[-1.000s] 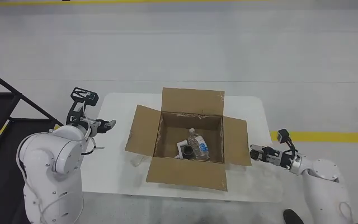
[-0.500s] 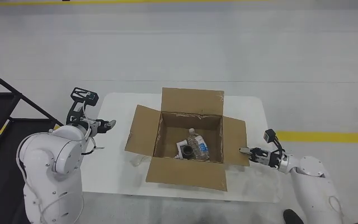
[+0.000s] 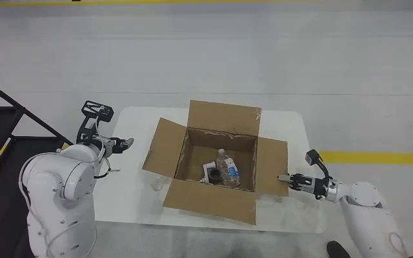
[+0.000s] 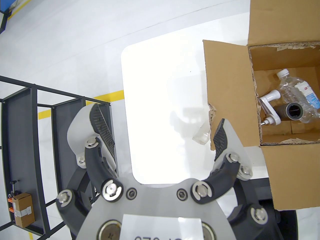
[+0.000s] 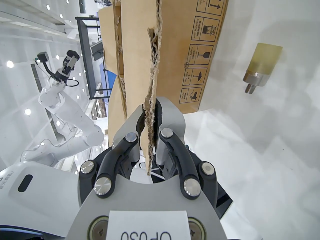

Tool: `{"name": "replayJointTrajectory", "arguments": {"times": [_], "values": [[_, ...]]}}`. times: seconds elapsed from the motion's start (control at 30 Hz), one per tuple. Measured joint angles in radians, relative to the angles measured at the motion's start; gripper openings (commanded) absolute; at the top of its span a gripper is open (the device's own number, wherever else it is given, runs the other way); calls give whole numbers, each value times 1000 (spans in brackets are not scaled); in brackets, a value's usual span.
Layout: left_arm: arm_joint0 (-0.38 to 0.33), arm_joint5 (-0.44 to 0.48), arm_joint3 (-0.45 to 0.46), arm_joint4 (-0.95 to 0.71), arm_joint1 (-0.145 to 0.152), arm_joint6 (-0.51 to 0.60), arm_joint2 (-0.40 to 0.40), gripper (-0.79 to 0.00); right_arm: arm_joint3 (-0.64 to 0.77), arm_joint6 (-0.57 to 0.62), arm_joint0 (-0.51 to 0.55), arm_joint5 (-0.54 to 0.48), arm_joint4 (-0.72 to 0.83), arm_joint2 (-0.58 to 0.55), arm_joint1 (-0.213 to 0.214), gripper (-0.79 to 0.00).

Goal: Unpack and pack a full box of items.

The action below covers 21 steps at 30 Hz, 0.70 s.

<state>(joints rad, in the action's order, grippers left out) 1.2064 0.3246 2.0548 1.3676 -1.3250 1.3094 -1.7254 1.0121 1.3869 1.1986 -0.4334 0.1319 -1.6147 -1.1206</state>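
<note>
Here, the outstretched right claw [image 5: 149, 113] clamps the box flap [image 5: 153, 58].

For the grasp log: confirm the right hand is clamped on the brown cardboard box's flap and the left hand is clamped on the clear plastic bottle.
Wrong on the left hand: the left wrist view shows it open and empty; the clear plastic bottle lies in the brown cardboard box. The right hand is clamped on the flap.

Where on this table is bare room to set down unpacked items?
Bare: the table left of the box's left flap, bar a small clear scrap at its edge. Crowded: the right side, where the right gripper is shut on the right flap.
</note>
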Motion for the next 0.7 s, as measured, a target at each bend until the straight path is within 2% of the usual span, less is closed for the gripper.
{"name": "replayJointTrajectory", "arguments": {"times": [0.53,0.6,0.7], "values": [[2,-5,-4,-5,0,-4,0,0,21,-35,-37,-35,109,112,59,-785],[5,-32,-12,-72,-2,-6,-8,0,13,-37,-44,-37,112,125,65,-785],[-16,-98,-26,-286,-3,72,-35,0,4,-43,-52,-43,116,139,73,-785]]}}
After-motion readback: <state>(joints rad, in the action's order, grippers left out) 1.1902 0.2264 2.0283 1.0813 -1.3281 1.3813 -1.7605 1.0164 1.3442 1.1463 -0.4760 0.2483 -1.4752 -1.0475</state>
